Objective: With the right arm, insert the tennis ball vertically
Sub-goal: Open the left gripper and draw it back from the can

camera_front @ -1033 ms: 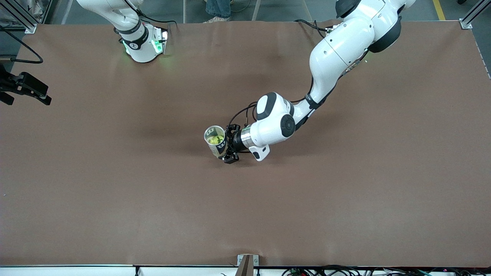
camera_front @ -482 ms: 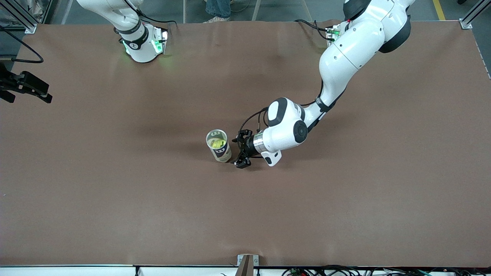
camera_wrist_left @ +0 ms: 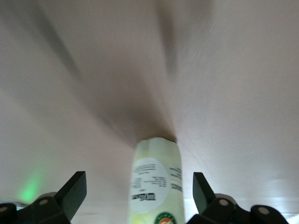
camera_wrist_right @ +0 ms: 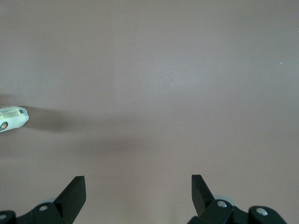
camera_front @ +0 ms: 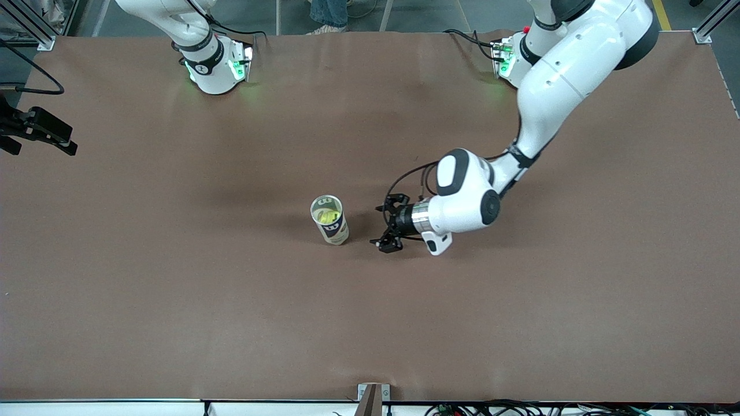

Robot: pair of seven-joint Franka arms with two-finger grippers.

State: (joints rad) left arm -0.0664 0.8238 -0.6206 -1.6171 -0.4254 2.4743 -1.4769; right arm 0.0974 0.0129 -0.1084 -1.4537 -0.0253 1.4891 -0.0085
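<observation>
since the earlier frame the left gripper (camera_front: 386,226) has withdrawn from the tube (camera_front: 330,220) toward the left arm's end of the table; its jaws stand apart, empty, near the tube without touching. the clear cylindrical tube stands upright mid-table, a yellow-green fuzzy tennis ball (camera_front: 328,216) inside. the table (camera_front: 173,289) surface is matte brown. the right gripper (camera_wrist_right: 138,198) waits, jaws apart, over the right arm's end.
</observation>
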